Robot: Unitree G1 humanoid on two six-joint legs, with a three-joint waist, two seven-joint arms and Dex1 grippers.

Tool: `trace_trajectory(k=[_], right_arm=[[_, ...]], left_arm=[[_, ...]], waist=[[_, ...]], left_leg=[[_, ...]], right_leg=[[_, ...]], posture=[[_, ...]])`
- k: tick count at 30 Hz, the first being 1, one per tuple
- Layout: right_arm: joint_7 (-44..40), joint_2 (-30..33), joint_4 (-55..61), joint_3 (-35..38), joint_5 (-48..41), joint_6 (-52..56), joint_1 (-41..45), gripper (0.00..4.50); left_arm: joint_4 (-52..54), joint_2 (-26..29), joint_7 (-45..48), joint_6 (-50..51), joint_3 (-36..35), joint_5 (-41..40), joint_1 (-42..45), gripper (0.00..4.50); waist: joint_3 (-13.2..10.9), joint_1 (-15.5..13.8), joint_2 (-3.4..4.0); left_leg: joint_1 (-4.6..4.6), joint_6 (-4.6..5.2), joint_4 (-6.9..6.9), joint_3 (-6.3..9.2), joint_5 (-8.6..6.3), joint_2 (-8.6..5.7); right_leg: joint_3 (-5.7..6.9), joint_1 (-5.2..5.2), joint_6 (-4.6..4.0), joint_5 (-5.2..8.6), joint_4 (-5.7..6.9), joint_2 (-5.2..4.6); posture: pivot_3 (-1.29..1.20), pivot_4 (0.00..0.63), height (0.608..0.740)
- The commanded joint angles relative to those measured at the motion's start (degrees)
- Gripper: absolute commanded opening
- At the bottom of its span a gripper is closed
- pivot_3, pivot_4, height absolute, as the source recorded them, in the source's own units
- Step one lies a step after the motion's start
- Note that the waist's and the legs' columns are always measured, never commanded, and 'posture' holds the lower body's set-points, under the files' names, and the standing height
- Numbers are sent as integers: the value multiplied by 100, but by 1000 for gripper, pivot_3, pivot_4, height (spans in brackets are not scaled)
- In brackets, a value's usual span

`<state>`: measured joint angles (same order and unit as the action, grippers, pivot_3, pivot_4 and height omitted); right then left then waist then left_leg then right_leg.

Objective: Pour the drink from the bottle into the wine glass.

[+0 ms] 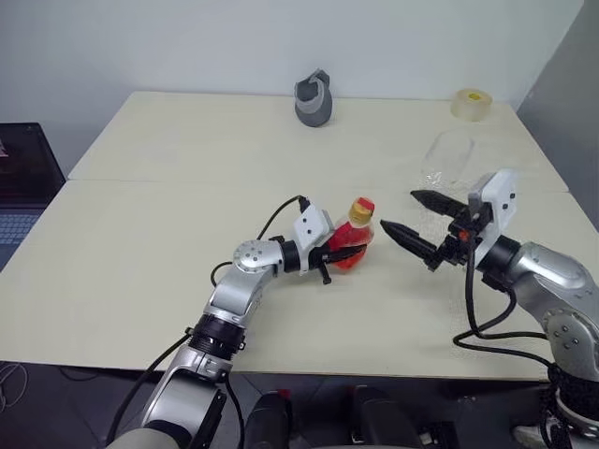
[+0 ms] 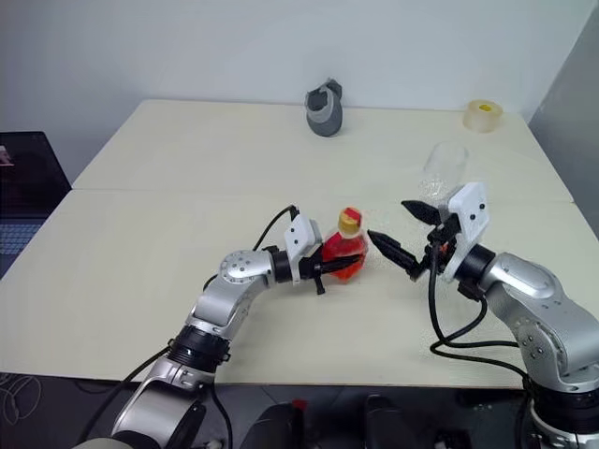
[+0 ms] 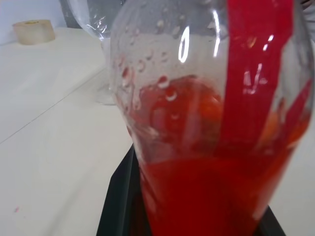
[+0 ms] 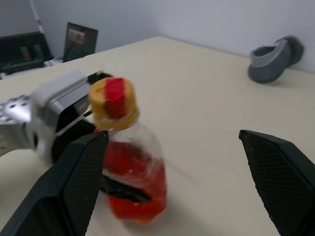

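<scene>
Cream table (image 1: 168, 234), wine glass (image 1: 447, 161), tape roll (image 1: 472, 104), grey object (image 1: 314, 98)

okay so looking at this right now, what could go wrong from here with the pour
The cap is on the bottle, so tipping now pours nothing. The open right gripper hangs close in front of the glass and might knock it over. The left gripper grips the rounded body; it could slip.

It looks like a lab or office room: two plain cream desks (image 1: 140, 281) pushed together, bare white wall (image 1: 187, 37), a laptop (image 1: 23, 187) alongside.
</scene>
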<state>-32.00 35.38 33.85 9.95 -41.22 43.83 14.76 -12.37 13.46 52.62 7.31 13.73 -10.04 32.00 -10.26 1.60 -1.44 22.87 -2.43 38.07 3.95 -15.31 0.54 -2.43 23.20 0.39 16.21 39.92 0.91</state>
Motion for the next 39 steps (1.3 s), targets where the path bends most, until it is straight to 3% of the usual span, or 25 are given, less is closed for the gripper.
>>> trace_trajectory(k=[1, 9, 19, 22, 29, 36, 39], right_arm=[[-56, 74, 333, 104, -356, 95, 84, 4500], [470, -411, 210, -512, -145, 105, 577, 4500], [472, -730, -212, -806, 224, -152, 934, 4500], [461, -777, -227, -834, 232, -153, 955, 3905], [442, -857, -162, -890, 242, -206, 913, 1328], [335, -1036, -41, -640, -259, -201, 832, 1227], [160, -780, 49, -905, 494, -777, 841, 1227]], left_arm=[[224, -19, 2, -108, -68, -73, 39, 774], [221, -52, 2, -99, -46, -72, 51, 774], [207, -54, 9, -90, -52, -65, 72, 774], [211, -52, -1, -86, -57, -62, 70, 774], [229, -40, -10, -80, -58, -63, 56, 774], [257, -30, 1, -77, -58, -74, 40, 774], [271, -31, 6, -69, -65, -77, 31, 774]], waist=[[0, 3, 0], [0, 4, 0], [0, 3, 0], [0, 3, 0], [0, 4, 0], [0, 4, 0], [0, 4, 1]], left_leg=[[-1, 0, 0, -1, 0, 0], [0, 0, 0, 1, 0, 1], [1, 0, 1, 2, 0, 0], [1, 0, 1, 3, 0, 1], [1, 0, 1, 3, 0, 1], [1, 0, 1, 5, 0, 1], [1, 0, 1, 3, 0, 0]], right_leg=[[-1, 0, 0, 0, 0, 0], [2, 0, 1, 0, 0, 2], [1, 0, 0, 0, -1, 0], [2, 0, 0, 0, -1, 0], [1, 0, 0, 0, 0, 0], [2, 0, 0, 0, -1, 0], [1, 0, 0, 0, -1, 0]], posture=[[0, 150, 740], [0, 150, 740], [0, 150, 740], [0, 150, 740], [0, 150, 740], [0, 150, 740], [0, 150, 740]])
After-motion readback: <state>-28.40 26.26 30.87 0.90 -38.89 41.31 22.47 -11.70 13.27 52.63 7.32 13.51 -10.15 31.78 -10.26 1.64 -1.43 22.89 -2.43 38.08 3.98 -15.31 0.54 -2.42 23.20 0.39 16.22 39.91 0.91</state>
